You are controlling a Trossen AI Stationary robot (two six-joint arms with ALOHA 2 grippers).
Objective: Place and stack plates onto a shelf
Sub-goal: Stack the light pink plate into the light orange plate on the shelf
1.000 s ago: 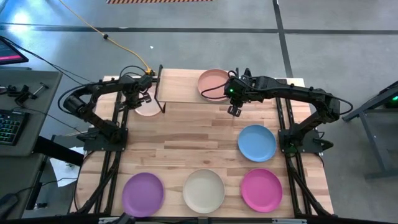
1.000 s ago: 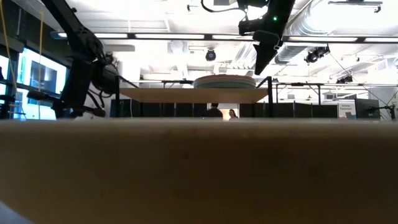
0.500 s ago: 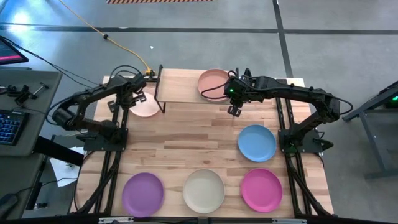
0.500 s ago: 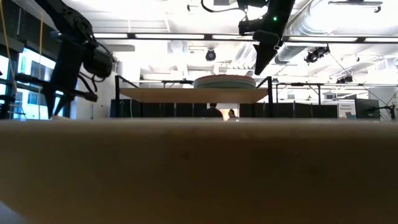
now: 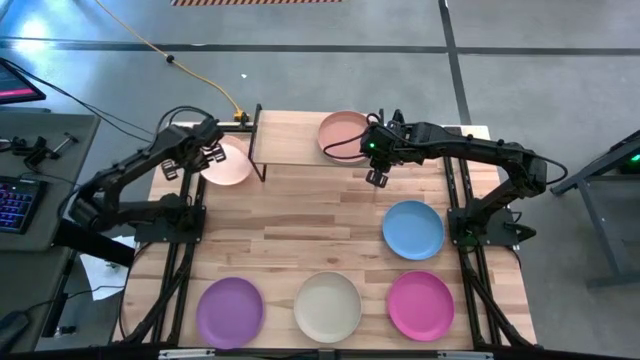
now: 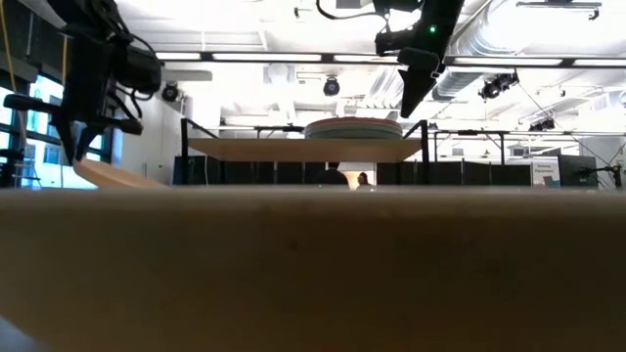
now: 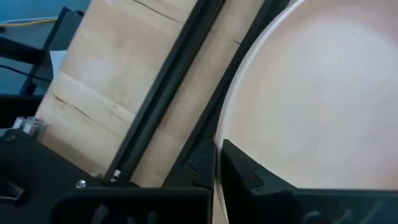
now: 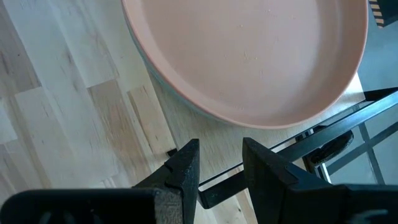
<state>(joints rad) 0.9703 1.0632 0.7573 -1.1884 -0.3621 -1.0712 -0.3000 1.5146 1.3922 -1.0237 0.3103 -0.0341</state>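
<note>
Pale pink plate point(image 5: 228, 163) now lifted and tilted at upper left, pinched at its rim by the left gripper point(image 5: 206, 154), raised off the table beside the shelf point(image 5: 290, 147), right gripper point(image 5: 374, 176) unmoved, fingers slightly parted, empty, beside the peach plate point(image 5: 343, 132).

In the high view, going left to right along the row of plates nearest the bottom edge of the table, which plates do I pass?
purple plate → cream plate → magenta plate

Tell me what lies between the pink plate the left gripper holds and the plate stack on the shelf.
Only bare shelf top and its black end frame separate the pink plate from the stack, seen in the high view.
</note>
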